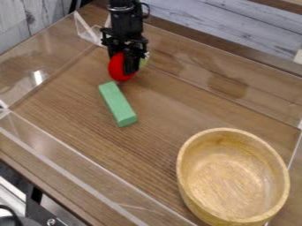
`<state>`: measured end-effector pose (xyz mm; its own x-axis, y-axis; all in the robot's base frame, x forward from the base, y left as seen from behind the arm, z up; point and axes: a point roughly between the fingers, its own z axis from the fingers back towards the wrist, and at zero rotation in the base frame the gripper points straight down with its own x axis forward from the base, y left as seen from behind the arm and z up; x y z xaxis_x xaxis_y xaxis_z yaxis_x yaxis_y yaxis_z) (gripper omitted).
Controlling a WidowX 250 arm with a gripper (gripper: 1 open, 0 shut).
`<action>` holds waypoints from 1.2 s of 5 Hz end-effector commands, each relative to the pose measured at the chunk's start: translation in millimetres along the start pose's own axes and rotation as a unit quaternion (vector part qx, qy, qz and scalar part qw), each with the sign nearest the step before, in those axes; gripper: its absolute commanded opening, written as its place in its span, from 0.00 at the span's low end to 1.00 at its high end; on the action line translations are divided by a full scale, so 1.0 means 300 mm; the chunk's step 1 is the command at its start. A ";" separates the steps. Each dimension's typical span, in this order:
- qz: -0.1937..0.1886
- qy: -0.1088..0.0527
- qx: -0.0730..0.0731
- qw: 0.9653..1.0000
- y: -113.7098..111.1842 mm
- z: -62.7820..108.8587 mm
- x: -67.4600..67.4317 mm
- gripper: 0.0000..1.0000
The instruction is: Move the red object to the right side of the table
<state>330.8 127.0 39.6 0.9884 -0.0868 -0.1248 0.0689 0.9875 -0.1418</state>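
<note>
- Three things lie on the table (200,93), a brown wood-grain top edged by low clear acrylic walls (35,84).
- Slightly left of centre and towards the back, the black arm comes down from the top edge of the view, pointing nearly straight down, and its fingers (124,67) are closed around the red object (119,68).
- That red object sits between the two dark fingers, with its red body showing between and below them; whether its underside touches the table or is just clear of it cannot be told.
- Just in front of it lies a green rectangular block (117,102), flat on the table, angled so that its long side runs from upper left to lower right. It is near the red object but apart from it.
- Far right, at the front corner, stands a round light wooden bowl (232,212), upright, with nothing visible inside, well apart from the block and the arm.
</note>
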 end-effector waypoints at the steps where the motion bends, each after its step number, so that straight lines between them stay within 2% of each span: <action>1: 0.003 -0.047 0.017 0.999 0.004 0.128 0.006 1.00; 2: 0.003 -0.046 0.017 0.999 0.006 0.129 0.010 0.00; 3: 0.003 -0.046 0.018 0.999 0.007 0.130 0.011 0.00; 4: -0.001 -0.064 0.007 0.998 -0.020 0.200 -0.010 0.00; 5: -0.019 -0.086 -0.008 0.996 -0.089 0.279 -0.036 0.00; 6: -0.034 -0.090 -0.024 0.995 -0.175 0.311 -0.069 0.00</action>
<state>317.2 90.0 119.3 0.9931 -0.1169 0.0012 0.1142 0.9683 -0.2221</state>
